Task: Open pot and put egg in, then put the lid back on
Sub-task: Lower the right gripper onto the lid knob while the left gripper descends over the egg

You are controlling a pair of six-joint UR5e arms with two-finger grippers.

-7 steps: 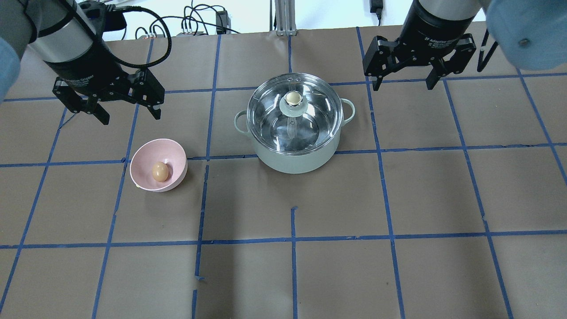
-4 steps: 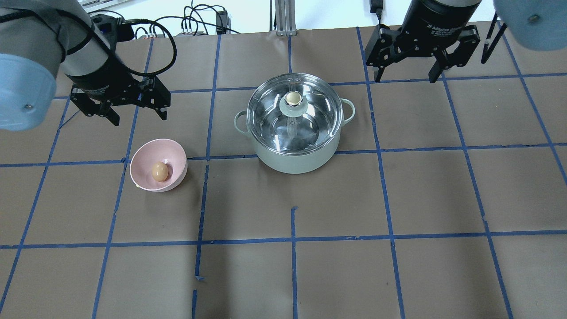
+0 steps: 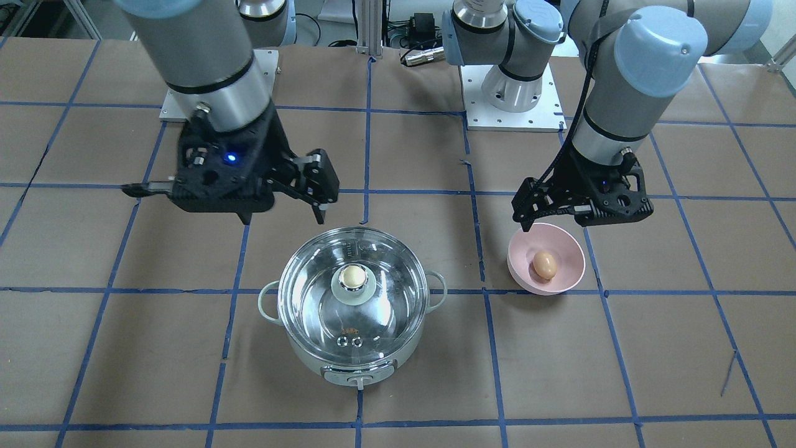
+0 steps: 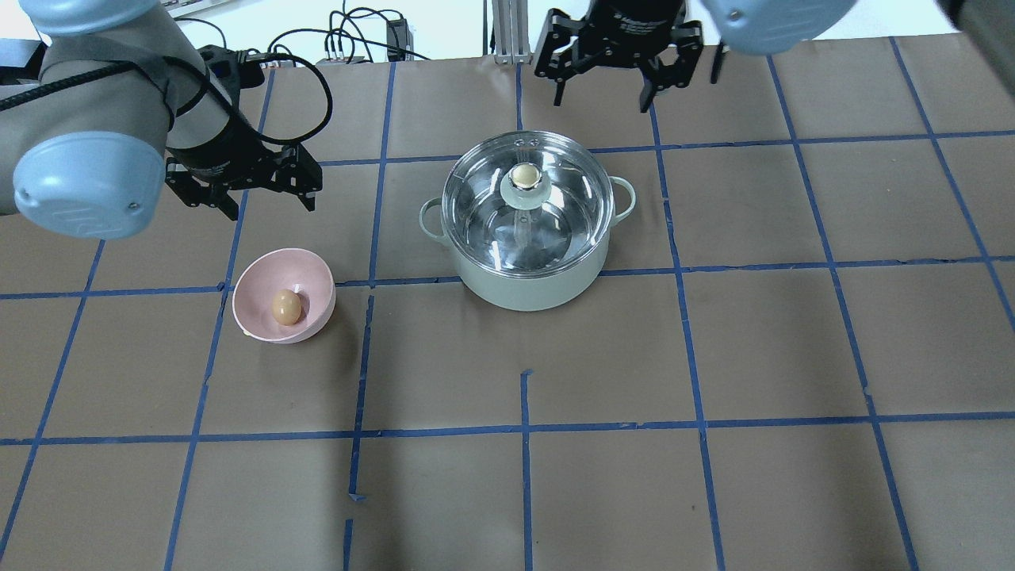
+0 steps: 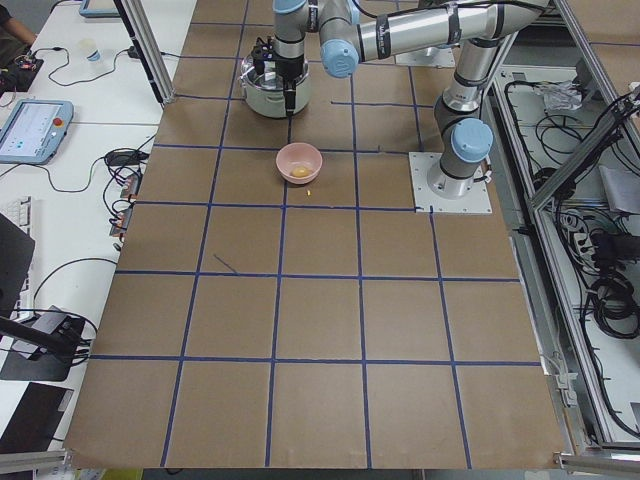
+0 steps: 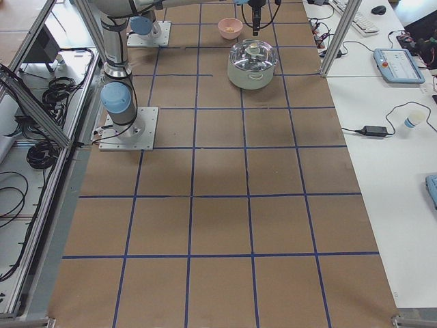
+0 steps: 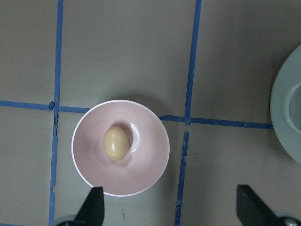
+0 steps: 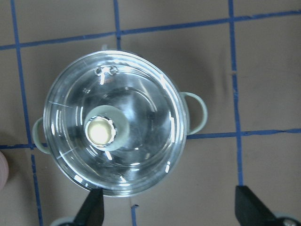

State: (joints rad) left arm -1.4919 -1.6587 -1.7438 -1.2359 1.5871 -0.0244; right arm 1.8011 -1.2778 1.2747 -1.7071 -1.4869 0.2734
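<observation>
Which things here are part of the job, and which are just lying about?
Job: pot, lid on it, egg in the bowl.
Lying about: the bowl itself; cup and tablet on the side tables.

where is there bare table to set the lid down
Bare: the wide stretch on the pot's right, and the rows below it in the overhead view. Crowded: between pot and pink bowl, by the left tool.

Overhead and front-facing views look steeply down from opposite sides, sharing the pot [image 4: 523,293] mid-frame. Both side views stand far off, looking along the table [image 5: 320,300]. Wrist cameras look straight down, close.
</observation>
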